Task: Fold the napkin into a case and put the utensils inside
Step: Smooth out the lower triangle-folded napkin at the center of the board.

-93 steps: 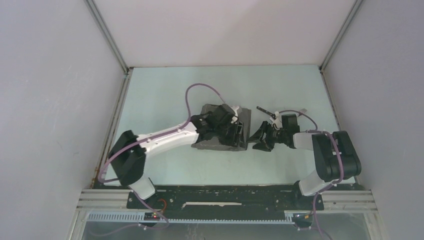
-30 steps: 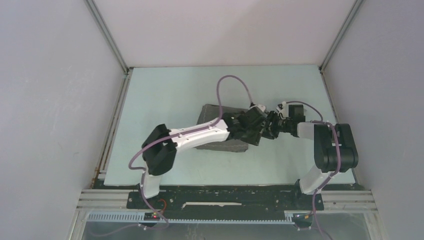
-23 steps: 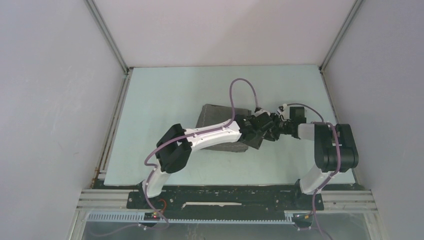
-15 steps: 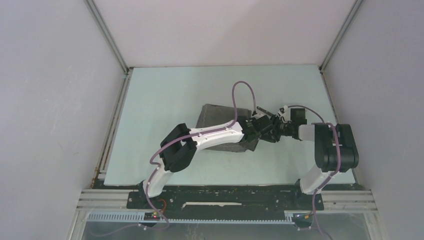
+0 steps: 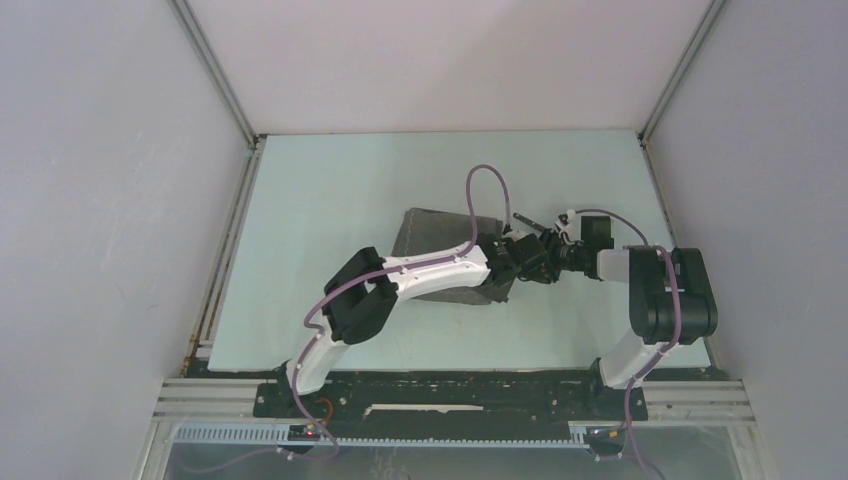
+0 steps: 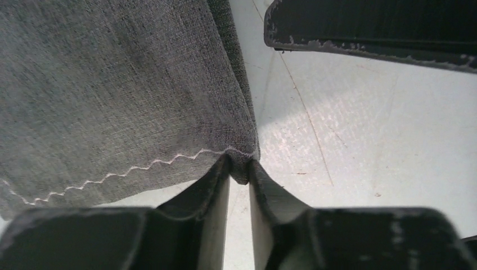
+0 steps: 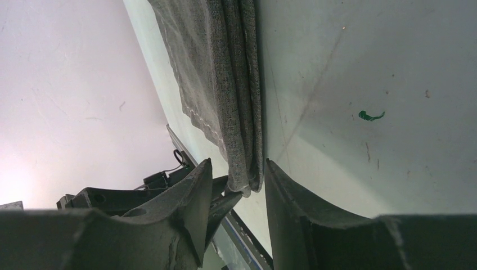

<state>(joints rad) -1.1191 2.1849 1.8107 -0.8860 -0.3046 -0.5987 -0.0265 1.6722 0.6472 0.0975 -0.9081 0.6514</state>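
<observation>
Grey woven cloth, the napkin (image 5: 425, 232) lies folded flat near the middle of the pale table (image 5: 320, 190). In the overhead view it is a squat rectangle with the left arm crossing its 6 o'clock half. Up close the weave is coarse and heathered, and a pale zigzag stitch line runs along the hem toward one corner. The right wrist view shows the fold edge-on: several layers are stacked with their edges lined up, running down to a corner. A slim dark utensil (image 5: 524, 217) lies on the table just past the napkin's 2 o'clock corner; it is too small to tell which piece it is.

Both grippers meet at the napkin's 3 o'clock side. The left gripper (image 6: 240, 171) has its jaws drawn nearly together. The stitched corner dips into the narrow gap between the fingertips (image 6: 216, 179) and touches both, so the gripper is pinching that corner. The right gripper (image 7: 237, 166) comes in from 3 o'clock with its jaws moderately parted, one finger on each side of the stacked corner. The cloth fills only part of that gap, and a dark fingertip of the left gripper shows beside the layers. I cannot tell whether the right fingers press the cloth. The right gripper reads as released, straddling the corner rather than clamping it.
</observation>
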